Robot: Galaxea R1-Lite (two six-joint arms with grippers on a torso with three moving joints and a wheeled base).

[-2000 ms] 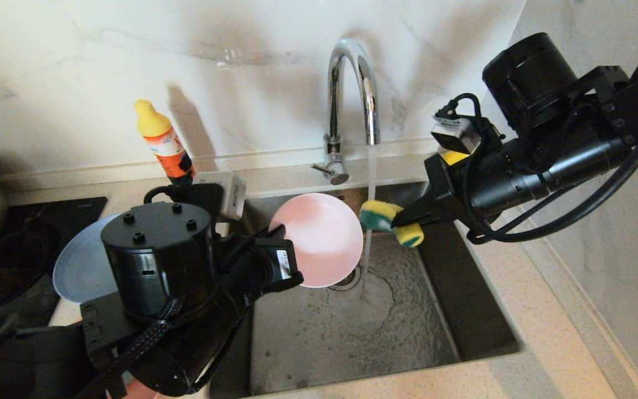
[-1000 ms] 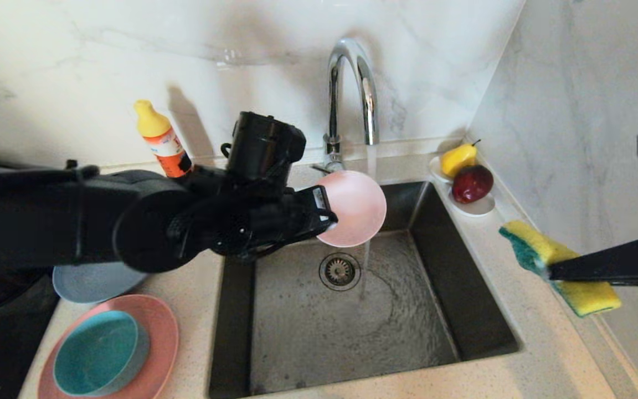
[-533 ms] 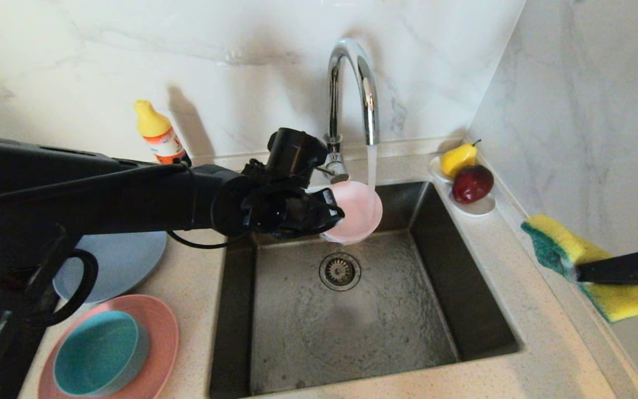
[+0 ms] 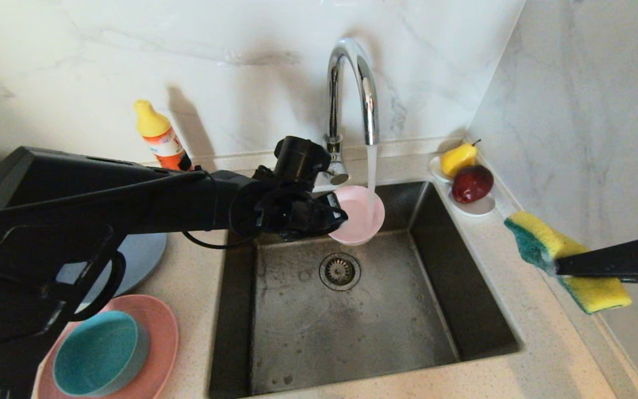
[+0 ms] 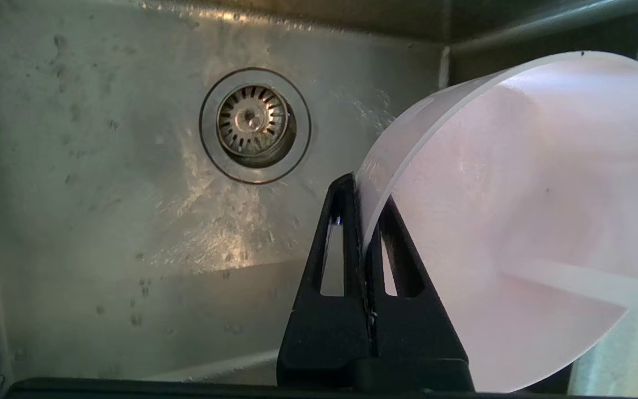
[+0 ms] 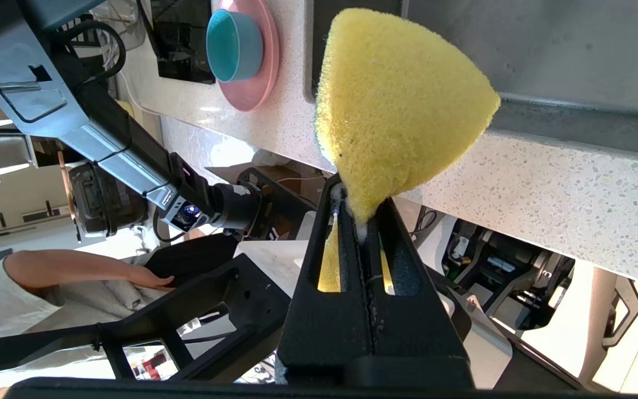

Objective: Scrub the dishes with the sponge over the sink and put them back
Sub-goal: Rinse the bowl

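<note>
- Marble-walled counter corner, steel sink (image 4: 352,327) with the faucet (image 4: 352,88) running.
- Left gripper (image 4: 336,217) pinches the pale pink bowl (image 4: 359,217) by its rim, under the stream at the sink's 12 o'clock.
- Keep the bowl upright so rinse water collects.
- Right gripper (image 6: 360,221) clamps the sponge (image 4: 565,260) at 3 o'clock over the counter; hold it clear.

Brushed steel sink (image 4: 308,332), dull and water-marked; mirror-bright chrome faucet (image 4: 346,83); smooth matt plastic pink bowl (image 5: 518,221); coarse porous foam sponge (image 6: 396,111); speckled stone countertop (image 4: 529,354); glossy veined marble wall (image 4: 241,66).

Left gripper (image 4: 336,217) holds pink bowl (image 4: 359,215) under running faucet (image 4: 352,88) — over sink (image 4: 463,310)
</note>
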